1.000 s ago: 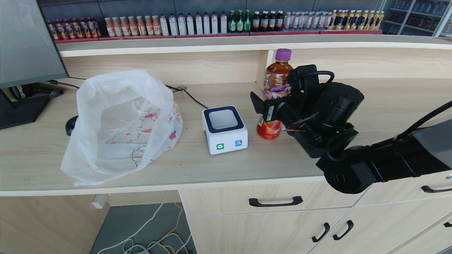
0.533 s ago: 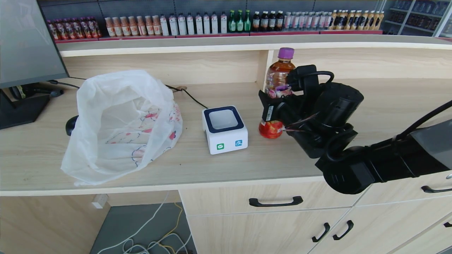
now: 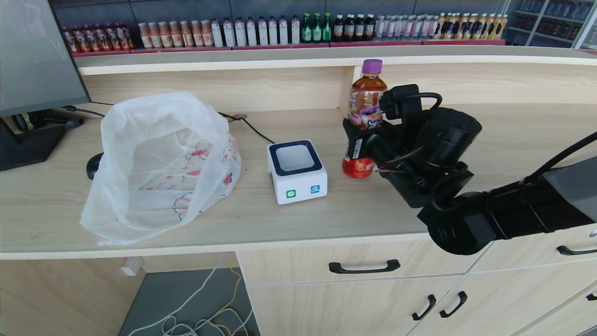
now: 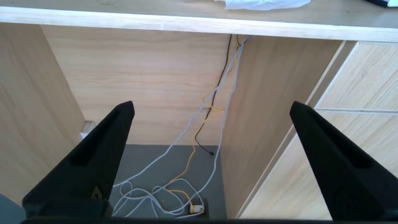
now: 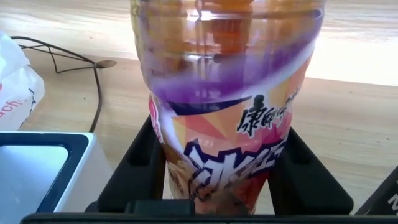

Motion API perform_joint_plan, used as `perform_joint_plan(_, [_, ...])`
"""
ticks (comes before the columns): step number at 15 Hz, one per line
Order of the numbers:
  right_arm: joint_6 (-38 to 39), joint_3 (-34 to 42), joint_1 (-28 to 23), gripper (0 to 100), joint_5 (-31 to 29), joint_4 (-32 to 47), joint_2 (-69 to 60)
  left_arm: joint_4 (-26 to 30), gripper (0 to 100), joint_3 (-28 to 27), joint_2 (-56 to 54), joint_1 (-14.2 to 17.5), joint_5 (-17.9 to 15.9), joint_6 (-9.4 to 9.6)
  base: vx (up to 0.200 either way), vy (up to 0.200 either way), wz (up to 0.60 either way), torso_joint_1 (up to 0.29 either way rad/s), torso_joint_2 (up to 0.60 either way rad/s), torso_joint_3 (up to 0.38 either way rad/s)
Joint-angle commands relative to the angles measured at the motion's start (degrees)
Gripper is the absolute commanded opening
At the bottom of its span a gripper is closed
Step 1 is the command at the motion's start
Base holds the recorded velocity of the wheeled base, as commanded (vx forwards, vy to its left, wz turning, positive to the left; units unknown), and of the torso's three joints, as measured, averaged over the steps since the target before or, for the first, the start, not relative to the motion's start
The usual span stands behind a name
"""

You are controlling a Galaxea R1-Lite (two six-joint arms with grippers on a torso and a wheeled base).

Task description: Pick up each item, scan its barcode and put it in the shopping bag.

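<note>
Bottle [image 3: 368, 95], pinched in the right gripper [image 3: 364, 140], just right of the scanner [image 3: 296, 170] (jaws stood spread a second before); it had since risen slightly from the counter [image 3: 326, 210]. Scanning was judged next, then the bag [image 3: 158, 158] at left. The left gripper [image 4: 211, 109] hung spread in front of the counter.

Right arm reaches in from the near right, forearm level. Right gripper [image 3: 363, 141] is clamped on the upright bottle [image 3: 367, 91] at mid-height, one finger on each side. Left gripper [image 4: 211, 168] sits low, fingers spread wide apart.
</note>
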Motion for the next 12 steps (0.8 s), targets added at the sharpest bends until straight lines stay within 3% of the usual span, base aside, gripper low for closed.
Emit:
perform_joint_plan(1, [-0.1, 0.0, 0.0, 0, 0.0, -0.1, -1.0, 0.0, 100, 0.0, 0.0, 0.0, 0.0, -0.01, 0.000, 0.000, 0.00, 0.000, 0.00, 0.000])
perform_joint_plan(7, [-0.7, 0.4, 0.0, 0, -0.1, -0.1, -5.0, 0.0, 100, 0.0, 0.0, 0.0, 0.0, -0.01, 0.000, 0.000, 0.00, 0.000, 0.00, 0.000])
perform_joint_plan(12, [-1.9, 7.6, 1.3, 0, -0.1, 0.0, -14.6, 0.0, 100, 0.0, 0.0, 0.0, 0.0, -0.01, 0.000, 0.000, 0.00, 0.000, 0.00, 0.000])
